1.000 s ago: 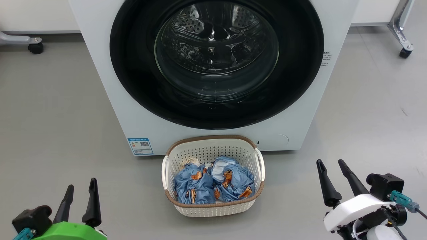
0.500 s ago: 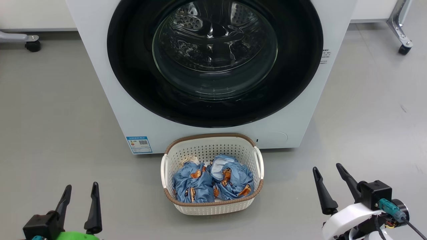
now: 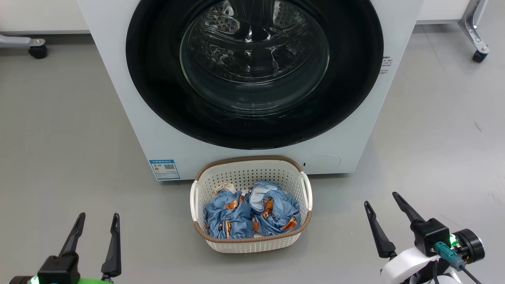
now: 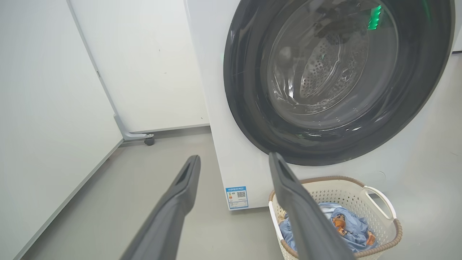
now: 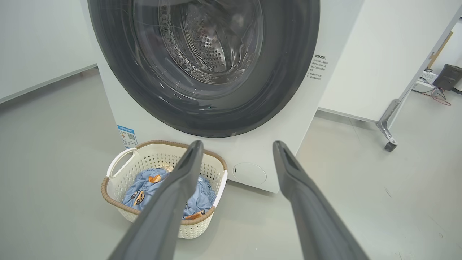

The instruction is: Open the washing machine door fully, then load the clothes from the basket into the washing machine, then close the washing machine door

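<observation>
The white washing machine [image 3: 130,118] stands ahead with its round black-rimmed door [image 3: 254,67] closed flat against the front; the steel drum shows through the glass. On the floor just before it sits the cream basket [image 3: 252,165] holding the blue clothes [image 3: 250,215] with orange-brown prints. My left gripper [image 3: 98,217] is open at the lower left, well left of the basket. Open too, my right gripper [image 3: 382,198] hovers at the lower right, clear of the basket. Both wrist views show the door [image 4: 335,79] [image 5: 202,65], the basket [image 4: 391,234] [image 5: 112,180] and the empty spread grippers [image 4: 234,160] [image 5: 236,146].
Grey floor surrounds the machine. Wheeled frame legs stand at the far left [image 3: 37,49] and far right [image 3: 477,51]. White panels [image 4: 54,90] line the left side. A blue label [image 3: 163,169] is stuck low on the machine's front.
Both grippers have stayed at much the same place in the head view but turned noticeably. The whole head picture has shifted a little, so the camera moved. Door, basket and clothes are as before.
</observation>
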